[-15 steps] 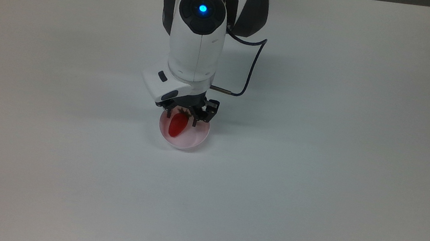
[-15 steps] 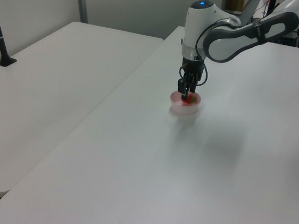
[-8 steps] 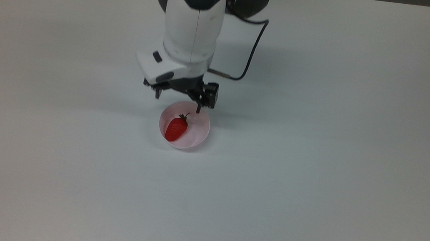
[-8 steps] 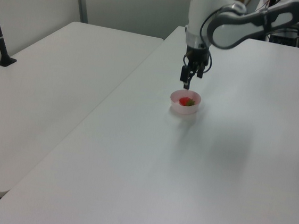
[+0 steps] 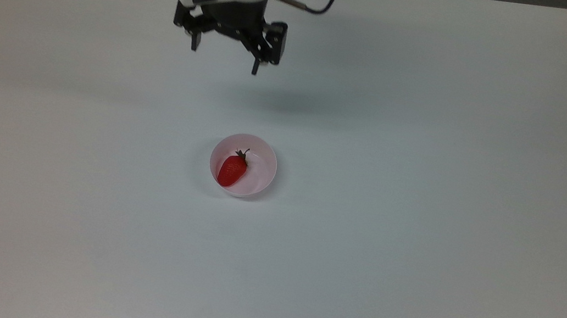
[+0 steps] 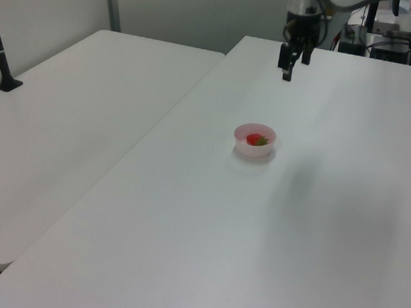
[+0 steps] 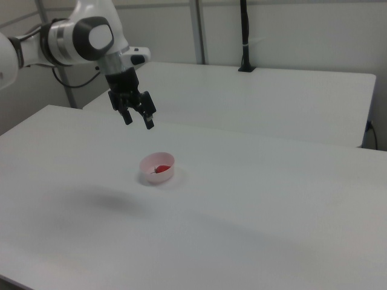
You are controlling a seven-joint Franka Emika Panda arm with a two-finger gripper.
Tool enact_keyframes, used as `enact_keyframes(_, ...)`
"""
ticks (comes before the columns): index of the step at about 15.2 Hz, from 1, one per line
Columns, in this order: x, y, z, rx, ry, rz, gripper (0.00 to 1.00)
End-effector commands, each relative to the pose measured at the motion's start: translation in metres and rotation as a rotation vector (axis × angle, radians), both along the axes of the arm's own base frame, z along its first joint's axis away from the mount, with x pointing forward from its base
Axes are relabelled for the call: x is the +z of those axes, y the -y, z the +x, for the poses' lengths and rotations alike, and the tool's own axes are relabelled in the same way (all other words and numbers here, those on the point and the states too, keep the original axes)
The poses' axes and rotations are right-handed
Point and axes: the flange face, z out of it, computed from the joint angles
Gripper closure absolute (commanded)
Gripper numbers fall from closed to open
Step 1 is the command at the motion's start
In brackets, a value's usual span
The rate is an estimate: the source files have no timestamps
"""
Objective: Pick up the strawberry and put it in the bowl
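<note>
Strawberry at rest in the bowl, gripper raised clear.
Top view: I see the strawberry point(image 5: 232, 169) in the pink bowl point(image 5: 258, 178), well below the open, empty gripper point(image 5: 223, 59). Left view: gripper point(image 6: 287, 69) beyond the bowl point(image 6: 254, 149). Right view: gripper point(image 7: 138, 122) hangs above the bowl point(image 7: 157, 176).

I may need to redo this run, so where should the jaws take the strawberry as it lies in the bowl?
Probably across the strawberry's broad red middle, coming straight down from above. It lies on its side in the bowl, against the wall at the top view's left, stem pointing up-right, so the rim blocks a sideways approach. The gripper hangs open.
</note>
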Motion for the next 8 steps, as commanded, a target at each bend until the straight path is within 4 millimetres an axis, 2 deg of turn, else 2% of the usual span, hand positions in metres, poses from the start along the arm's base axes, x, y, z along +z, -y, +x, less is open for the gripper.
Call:
enact_keyframes(1, 0.023, 0.002, -0.031, 0.028, -0.041, 0.039, 0.0)
enact_keyframes(4, 0.042, 0.01, -0.044, -0.006, -0.044, 0.104, 0.0)
enact_keyframes(8, 0.051, 0.012, -0.049, -0.01, -0.047, 0.104, 0.0)
